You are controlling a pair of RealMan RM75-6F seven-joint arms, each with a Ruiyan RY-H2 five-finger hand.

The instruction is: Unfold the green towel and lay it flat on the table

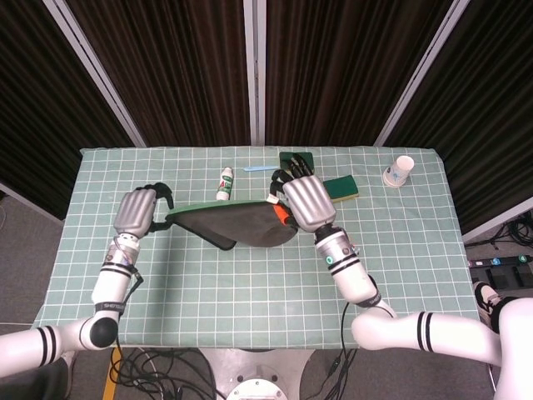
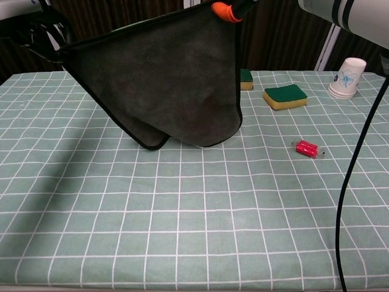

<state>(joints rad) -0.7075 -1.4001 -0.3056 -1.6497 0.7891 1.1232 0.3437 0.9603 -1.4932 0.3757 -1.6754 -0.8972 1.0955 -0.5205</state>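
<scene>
The green towel (image 1: 237, 221) hangs stretched in the air between my two hands, dark on its near side with a green top edge. In the chest view the towel (image 2: 164, 79) spreads wide, its lower folds sagging close to the table. My left hand (image 1: 136, 212) grips the towel's left corner, and my right hand (image 1: 306, 202) grips the right corner, where an orange tab (image 2: 222, 9) shows. Both hands are raised well above the checkered tablecloth (image 1: 250, 283).
Two green-and-yellow sponges (image 1: 341, 188) (image 1: 296, 158) lie at the back right. A paper cup (image 1: 399, 171) stands far right. A small red object (image 2: 306, 148) lies right of centre. A small white bottle (image 1: 224, 183) stands behind the towel.
</scene>
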